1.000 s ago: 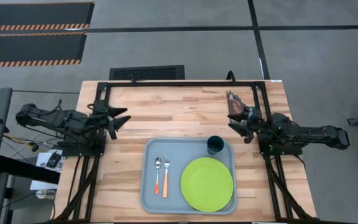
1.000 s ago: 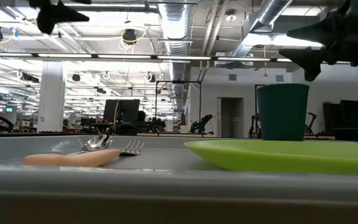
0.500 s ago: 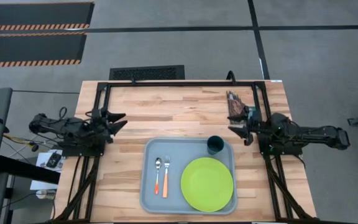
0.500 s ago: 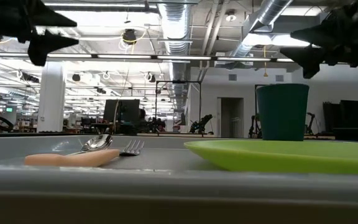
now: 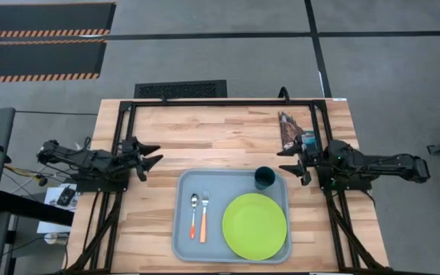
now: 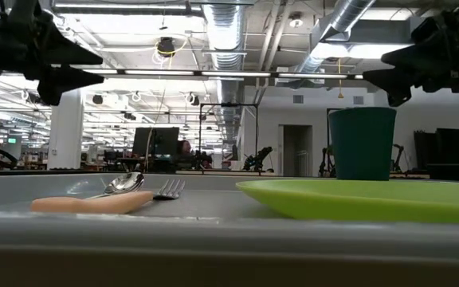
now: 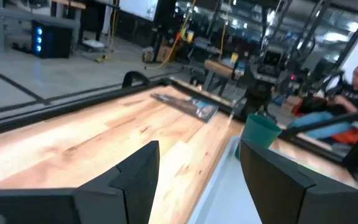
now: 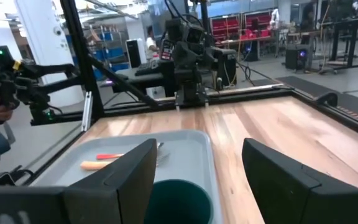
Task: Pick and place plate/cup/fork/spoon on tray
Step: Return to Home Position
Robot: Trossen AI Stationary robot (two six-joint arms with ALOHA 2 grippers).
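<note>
Four pieces already lie where you wanted them, so the placing looks finished. Your tray [image 5: 183, 182] sits on the table [image 5: 220, 130] by its front edge. The plate [image 5: 254, 225] fills the tray's right half. The cup [image 5: 264, 178] stands in the far right corner (just beside the plate's rim). The fork [image 5: 204, 218] lies toward the left edge, and the spoon [image 5: 193, 218] is between it and that edge. The left gripper [image 5: 154, 154] and right gripper [image 5: 285, 162] hang spread and empty near the table's side edges; only parking them seems left.
</note>
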